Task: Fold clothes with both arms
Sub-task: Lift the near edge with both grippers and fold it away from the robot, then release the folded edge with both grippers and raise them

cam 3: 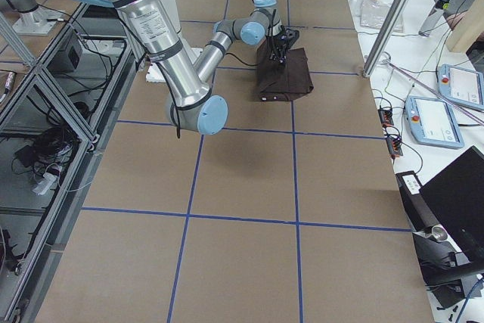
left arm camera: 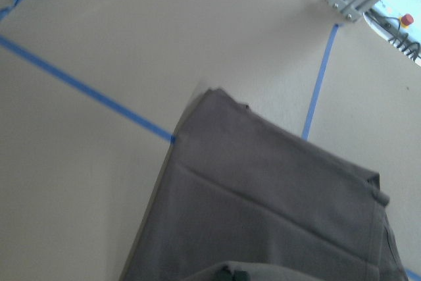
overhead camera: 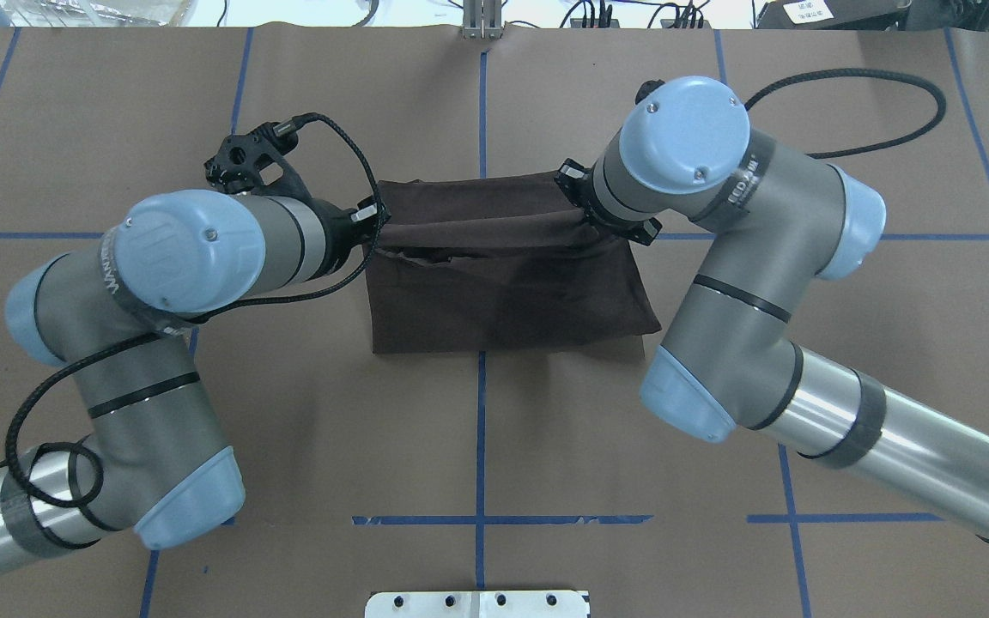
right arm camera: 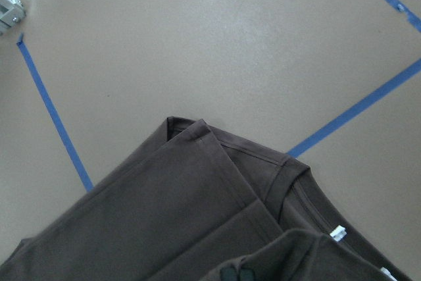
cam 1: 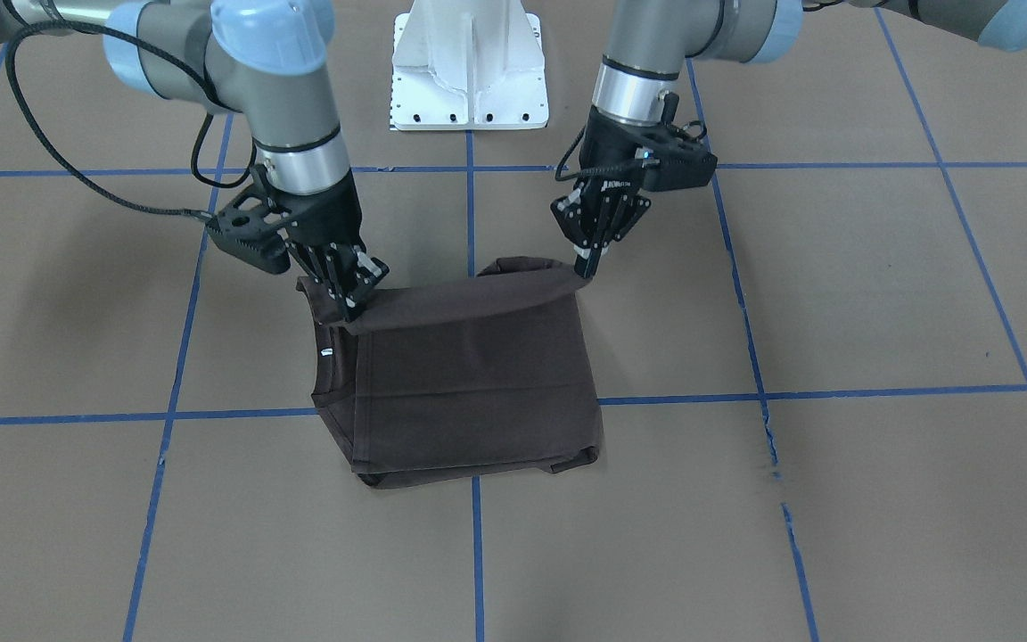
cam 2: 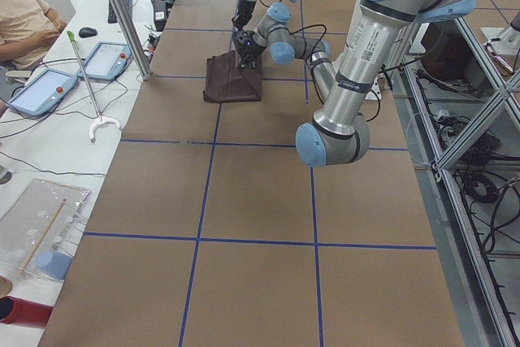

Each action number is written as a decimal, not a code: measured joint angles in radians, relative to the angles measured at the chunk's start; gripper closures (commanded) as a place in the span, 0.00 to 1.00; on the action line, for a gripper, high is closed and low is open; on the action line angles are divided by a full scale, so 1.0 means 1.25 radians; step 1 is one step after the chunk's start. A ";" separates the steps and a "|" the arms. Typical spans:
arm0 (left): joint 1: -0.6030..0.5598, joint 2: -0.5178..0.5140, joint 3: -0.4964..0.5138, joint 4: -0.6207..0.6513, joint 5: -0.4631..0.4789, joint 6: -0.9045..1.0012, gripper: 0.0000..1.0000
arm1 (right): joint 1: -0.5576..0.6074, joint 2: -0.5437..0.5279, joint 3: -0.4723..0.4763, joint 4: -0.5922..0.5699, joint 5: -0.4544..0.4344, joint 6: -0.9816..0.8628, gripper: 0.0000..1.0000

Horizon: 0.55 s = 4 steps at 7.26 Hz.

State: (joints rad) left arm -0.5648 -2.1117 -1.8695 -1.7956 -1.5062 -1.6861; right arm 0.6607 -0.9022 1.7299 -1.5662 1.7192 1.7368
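Exterior front-facing is giving the clearest look here. The T-shirt is lying mid-table, just in front of the white pedestal. It's already folded down to a rough rectangle and sitting across a crossing of the blue tape lines.

Both grippers are pinching the edge nearest the robot, one at each corner. The left gripper is clamping the corner on that view's right. The right gripper is clamping the corner by the collar, where a small white tag is showing. That edge is hanging a bit above the table and drooping slightly between the two grips.

My guess is it's going to handle like any tee: light, limp, zero stiffness, flopping wherever nobody's holding it. Corners of the free edge are looking like the right place to grab, with every layer in the pinch. Otherwise the lower ones are probably slipping out and dragging on the paper.
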 measured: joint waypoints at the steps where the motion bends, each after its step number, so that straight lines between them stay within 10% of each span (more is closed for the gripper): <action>1: -0.014 -0.016 0.059 -0.039 0.001 0.015 1.00 | 0.010 0.029 -0.056 0.013 0.007 -0.016 1.00; 2: -0.028 -0.036 0.120 -0.078 0.002 0.034 0.71 | 0.020 0.046 -0.113 0.056 0.016 -0.032 1.00; 3: -0.045 -0.062 0.192 -0.119 0.002 0.060 0.25 | 0.031 0.067 -0.188 0.114 0.026 -0.061 0.53; 4: -0.069 -0.101 0.297 -0.174 0.003 0.101 0.00 | 0.046 0.108 -0.292 0.172 0.038 -0.109 0.01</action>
State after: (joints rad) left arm -0.6508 -2.2380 -1.4980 -2.0133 -1.5023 -1.5602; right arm 0.7187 -0.7677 1.3644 -1.3507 1.7668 1.6007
